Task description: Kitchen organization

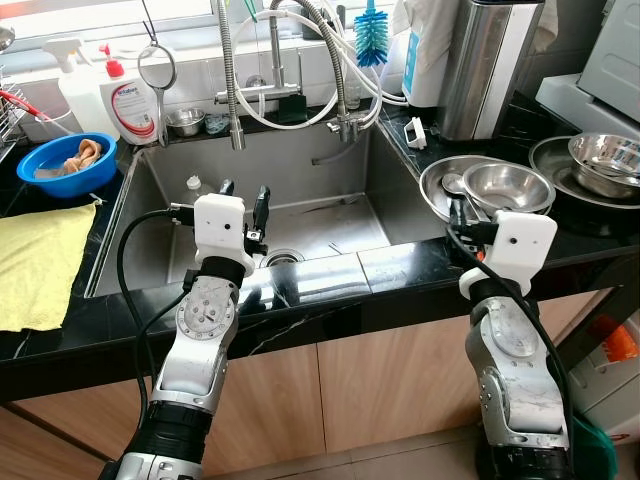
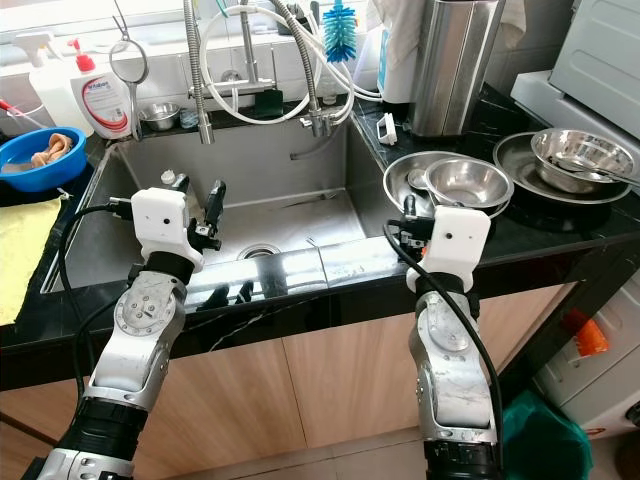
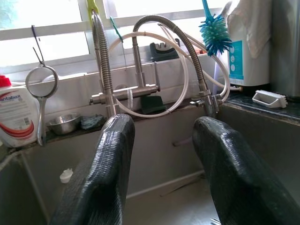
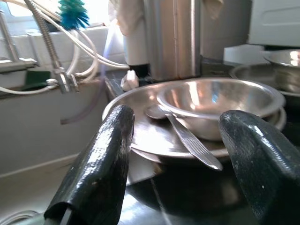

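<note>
My left gripper is open over the front of the steel sink, above the drain. In the left wrist view its fingers frame the faucet with nothing between them. My right gripper is open at the counter's front edge. It points at a steel bowl resting in a wide steel plate. A spoon lies in that plate, just ahead of the open right gripper. Another bowl sits on a plate at the far right.
A blue bowl and a yellow cloth lie on the left counter. A soap bottle, hanging strainer and blue brush line the back ledge. A tall steel canister stands behind the bowls. A small bottle stands in the sink.
</note>
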